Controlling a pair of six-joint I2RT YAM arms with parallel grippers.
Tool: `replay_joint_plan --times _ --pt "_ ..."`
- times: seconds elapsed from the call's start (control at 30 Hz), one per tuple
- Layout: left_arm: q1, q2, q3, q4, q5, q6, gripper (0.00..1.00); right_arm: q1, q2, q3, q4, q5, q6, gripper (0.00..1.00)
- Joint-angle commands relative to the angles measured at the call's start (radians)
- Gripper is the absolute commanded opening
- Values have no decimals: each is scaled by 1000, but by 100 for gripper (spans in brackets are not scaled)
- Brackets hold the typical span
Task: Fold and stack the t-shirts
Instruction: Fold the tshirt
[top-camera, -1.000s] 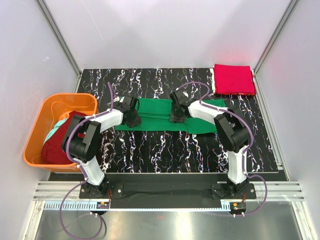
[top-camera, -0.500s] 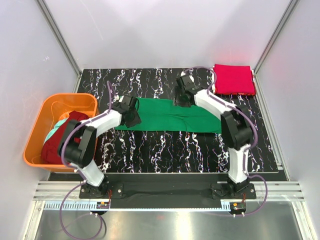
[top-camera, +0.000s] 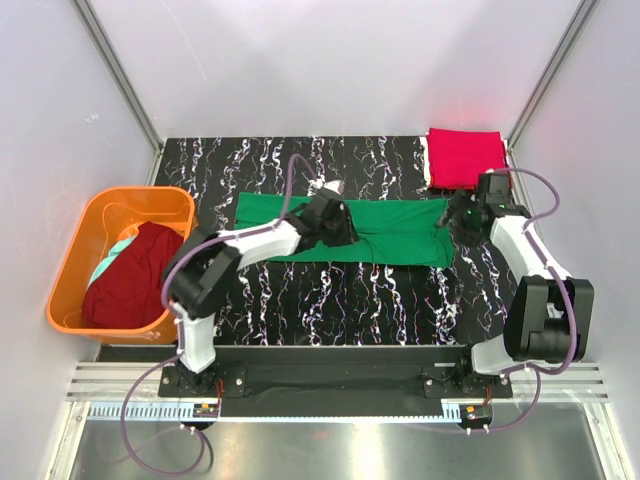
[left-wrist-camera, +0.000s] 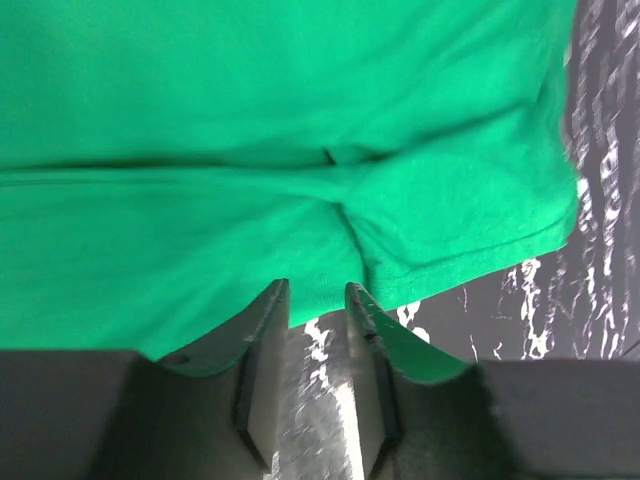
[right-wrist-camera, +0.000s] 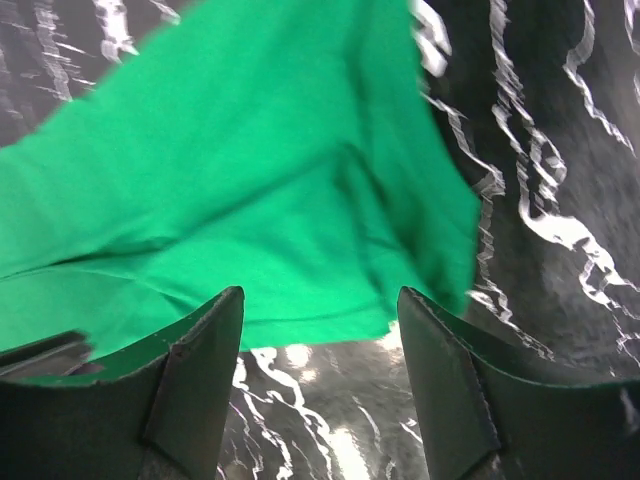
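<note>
Green cotton t-shirt (top-camera: 390, 232), top view: folded band across mid-surface.
Left wrist: left end effector (left-wrist-camera: 315, 295) narrow, empty, at the shirt's edge; may pinch one layer only.
Right wrist: right end effector (right-wrist-camera: 320, 300) wide, empty, at right end; shallow grab could undo fold.

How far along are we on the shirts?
Done: red t-shirt folded at the back right corner. In hand: green t-shirt folded into a long strip; left gripper and right gripper open above it, empty. Remaining: finishing green, then maroon t-shirt and teal garment in the orange basket.
</note>
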Motion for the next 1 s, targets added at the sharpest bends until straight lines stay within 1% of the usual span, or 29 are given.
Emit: replay_joint_plan --times 0.0,0.1,0.23,0.3,0.4,0.5,0.67,0.73,0.87,0.97 --pt "-19 70 60 59 3 -55 36 -56 -7 -54 40 -175 -20 70" --pt "-39 112 89 64 -17 -72 41 -75 5 -71 60 -198 -11 63" --pt "-40 171 155 47 3 -77 41 -84 48 -103 70 -235 15 56" --pt "-40 196 174 56 12 -78 40 -84 55 -118 79 -250 23 55" --pt "-40 211 177 68 32 -90 40 -84 49 -149 93 -236 20 56" --pt "-40 225 185 105 45 -103 41 -84 59 -152 90 -221 18 57" --pt "-40 264 231 110 64 -104 41 -84 79 -151 106 -216 20 56" --pt "-39 271 231 136 69 -119 41 -82 80 -149 104 -212 18 55" --pt "-39 287 244 153 71 -139 40 -84 77 -149 104 -225 23 49" --pt "-37 282 245 165 66 -146 40 -84 72 -148 103 -224 23 48"
